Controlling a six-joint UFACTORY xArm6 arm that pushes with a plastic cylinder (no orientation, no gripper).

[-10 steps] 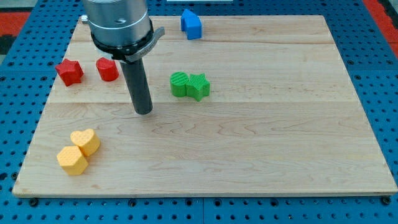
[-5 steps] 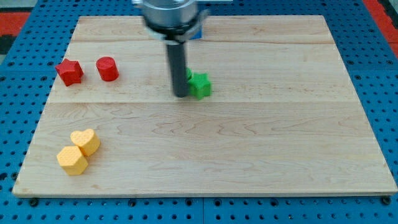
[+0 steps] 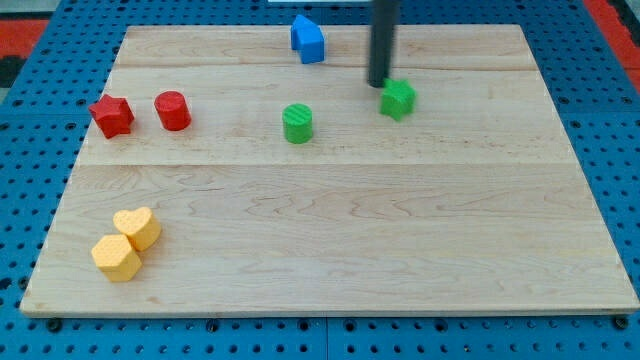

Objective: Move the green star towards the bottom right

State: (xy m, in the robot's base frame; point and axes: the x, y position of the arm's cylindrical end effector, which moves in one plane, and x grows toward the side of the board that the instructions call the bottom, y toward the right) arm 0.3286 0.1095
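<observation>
The green star lies on the wooden board, right of centre in the view's upper part. My tip stands just off the star's upper left, close to it or touching it; I cannot tell which. A green cylinder sits apart, to the star's left and a little lower.
A blue block lies near the view's top, left of my rod. A red star and a red cylinder sit at the left. A yellow heart and a yellow hexagon touch at the lower left.
My tip swept right between the two green blocks, then up and right. The green star moved right and up, away from the green cylinder, which moved a little right and up.
</observation>
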